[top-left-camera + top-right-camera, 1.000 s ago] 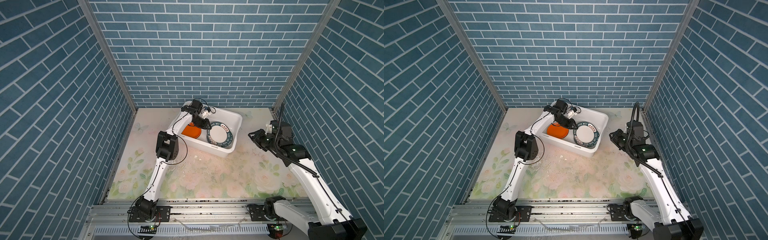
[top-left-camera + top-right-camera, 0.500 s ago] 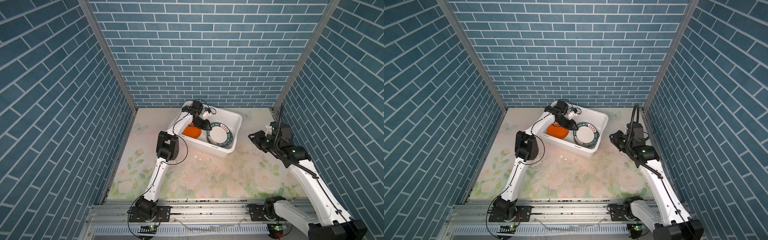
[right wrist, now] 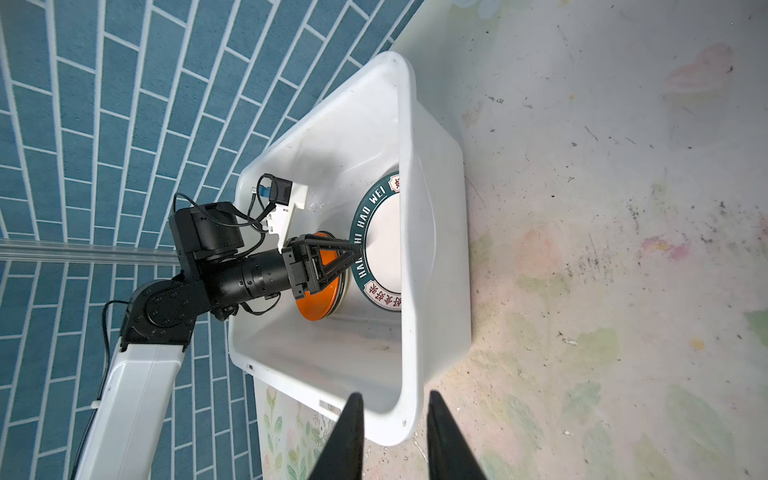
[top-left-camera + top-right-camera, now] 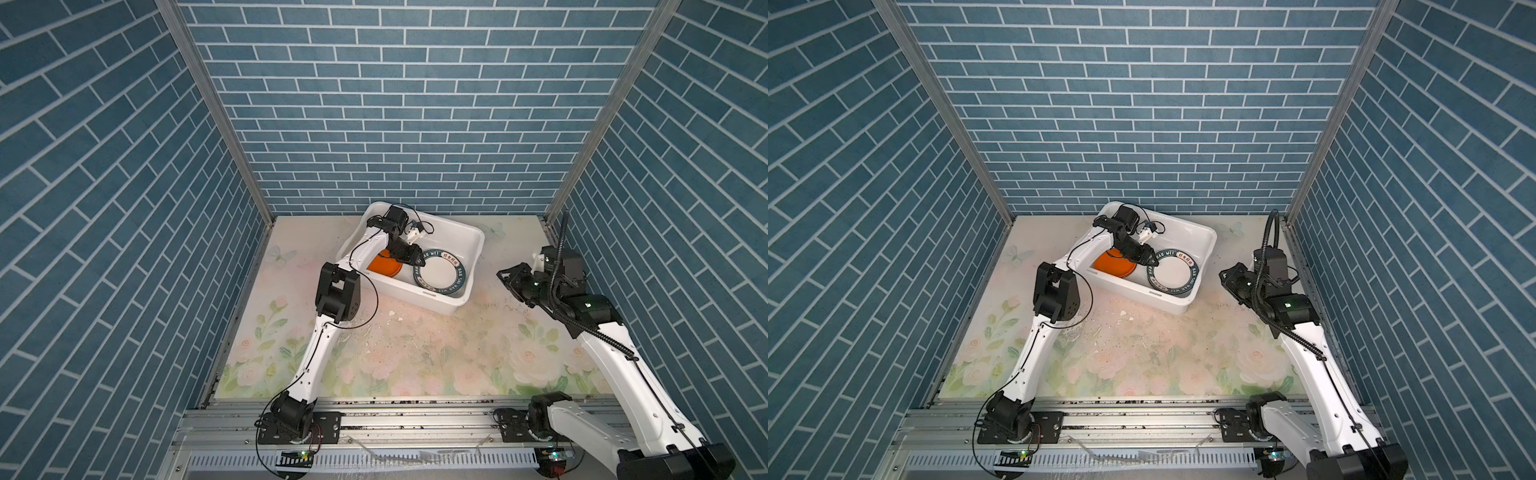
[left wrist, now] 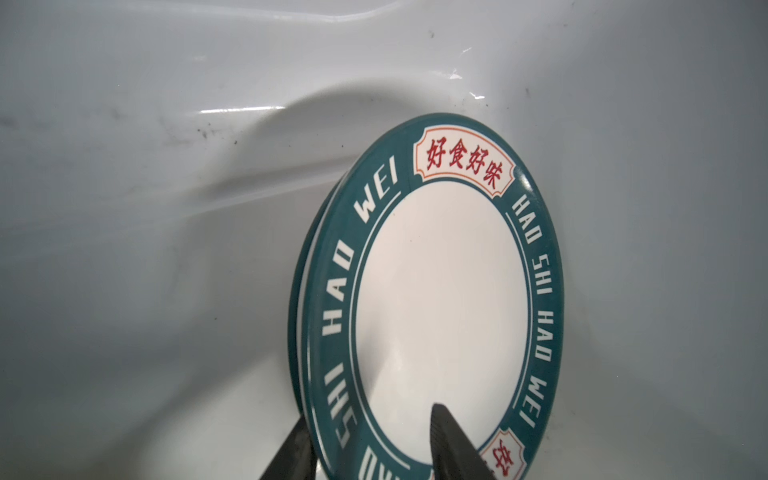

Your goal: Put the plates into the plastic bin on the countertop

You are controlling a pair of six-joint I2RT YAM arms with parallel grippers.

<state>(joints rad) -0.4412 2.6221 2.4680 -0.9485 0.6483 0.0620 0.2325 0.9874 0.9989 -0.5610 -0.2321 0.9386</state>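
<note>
white plastic bin (image 4: 415, 295), plain orange plate (image 4: 384, 266), white plate (image 4: 440, 275) w/ dark-green lettered rim + red characters, cream floral countertop (image 4: 415, 353)

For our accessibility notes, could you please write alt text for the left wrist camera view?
A white plate with a dark-green lettered rim lies on what looks like a matching plate inside the white plastic bin. The left gripper has its two dark fingertips spread apart, one on each side of the top plate's near rim.
</note>
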